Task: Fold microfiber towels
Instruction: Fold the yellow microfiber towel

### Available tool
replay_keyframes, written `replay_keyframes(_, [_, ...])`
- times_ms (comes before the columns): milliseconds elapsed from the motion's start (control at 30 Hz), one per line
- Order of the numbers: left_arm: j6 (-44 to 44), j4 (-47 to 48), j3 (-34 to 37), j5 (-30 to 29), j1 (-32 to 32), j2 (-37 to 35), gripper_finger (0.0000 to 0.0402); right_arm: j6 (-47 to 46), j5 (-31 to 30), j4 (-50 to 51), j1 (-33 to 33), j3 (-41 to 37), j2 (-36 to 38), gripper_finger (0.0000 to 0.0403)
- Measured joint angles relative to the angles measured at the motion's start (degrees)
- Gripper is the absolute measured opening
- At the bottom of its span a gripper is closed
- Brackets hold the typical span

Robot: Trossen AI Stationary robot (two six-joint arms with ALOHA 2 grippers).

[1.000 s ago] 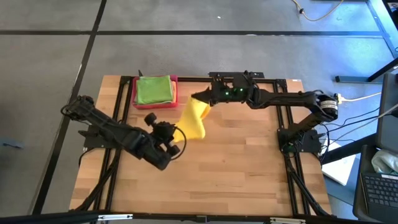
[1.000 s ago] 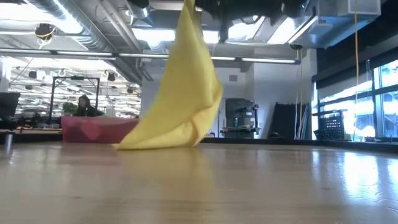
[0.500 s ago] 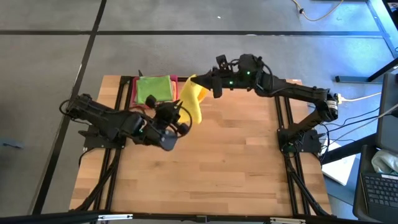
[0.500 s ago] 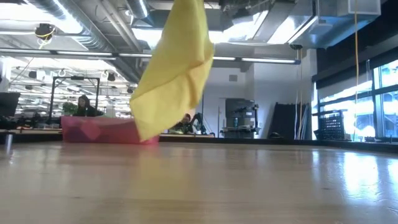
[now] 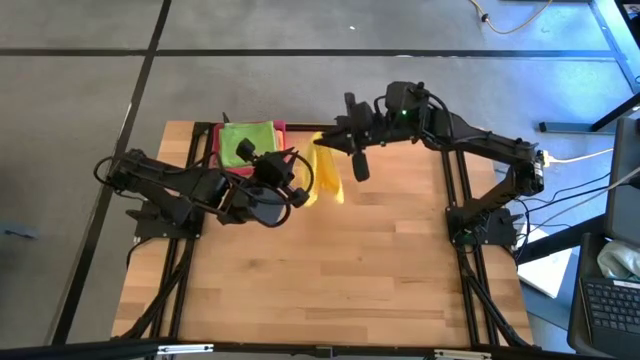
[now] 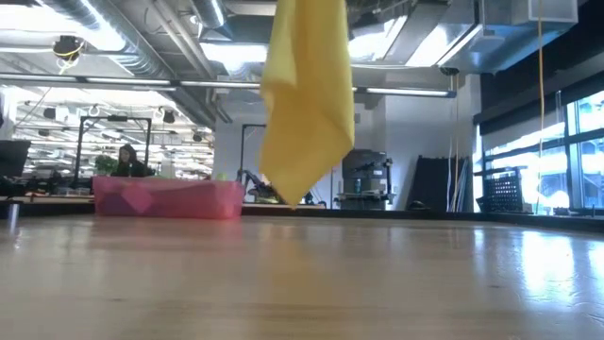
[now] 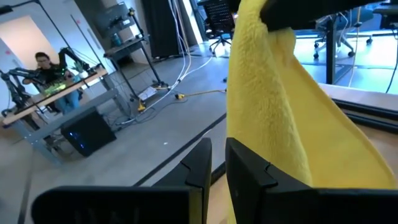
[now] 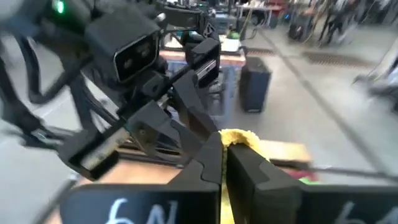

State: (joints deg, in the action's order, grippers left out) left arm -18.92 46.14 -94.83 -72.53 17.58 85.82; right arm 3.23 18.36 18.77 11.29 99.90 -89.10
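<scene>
Lifted since the earlier frames: the soft yellow microfiber towel [image 6: 307, 104] now hangs clear of the wooden desk [image 5: 380, 270]; a second ago its lower edge dragged on the surface. Right hand [image 5: 322, 140], fingers together, pinches the towel's top near the desk's far edge. Left hand [image 5: 300, 180] has swung in beside the cloth, fingers narrowly parted near its top. Folded bright green towel [image 5: 246, 143] lies in the rigid pink-red tray [image 6: 165, 198]. White writing seen on the right hand.

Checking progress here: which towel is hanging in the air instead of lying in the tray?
The yellow towel, pinched by the right claw, hangs clear of the table. The green towel lies folded in the pink tray.
</scene>
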Motion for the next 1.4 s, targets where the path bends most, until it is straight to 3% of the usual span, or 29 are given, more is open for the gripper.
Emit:
replay_keyframes(167, [0.0, -0.8, 0.0, 0.0, 0.0, 0.0, 0.0041, 6.2, -6.1, -0.5, -2.2, 1.4, -0.1, 0.0011])
replay_keyframes(300, [0.0, -0.9, 0.0, 0.0, -0.6, 0.0, 0.0041, -3.8, -11.3, -3.5, -2.6, 1.1, 0.0, 0.0011])
replay_keyframes(467, [-0.2, -0.9, 0.1, 0.2, -3.2, 0.5, 0.0041, -17.4, -11.9, -8.0, -3.0, 1.1, 0.0, 0.0012])
replay_keyframes(567, [-1.0, -3.6, 0.1, 2.0, -5.7, 0.5, 0.0041, -17.5, -12.0, -7.8, -3.9, 1.1, 0.0, 0.0012])
replay_keyframes(700, [-1.5, -11.6, 0.1, 8.8, -7.5, 0.5, 0.0041, -16.0, -13.0, -5.9, -4.5, 1.0, 0.0, 0.0012])
replay_keyframes(800, [-1.5, -15.9, 0.0, 12.8, -6.4, 0.5, 0.0041, -16.1, -13.3, -4.7, -4.5, 1.0, 0.0, 0.0012])
replay_keyframes(967, [-1.1, -14.2, 0.1, 13.0, -1.9, 0.4, 0.0045, -16.4, -14.4, -1.7, -3.6, 1.0, 0.0, 0.0012])
replay_keyframes(1100, [-0.9, -13.9, 0.1, 12.5, 1.8, -1.0, 0.0074, -17.2, -17.5, 0.3, -2.4, 1.0, 0.0, 0.0012])
replay_keyframes(1400, [-9.8, -9.1, 0.0, 11.8, 5.0, 0.8, 0.0169, -17.9, -17.4, -0.5, -1.6, 1.0, 0.0, 0.0012])
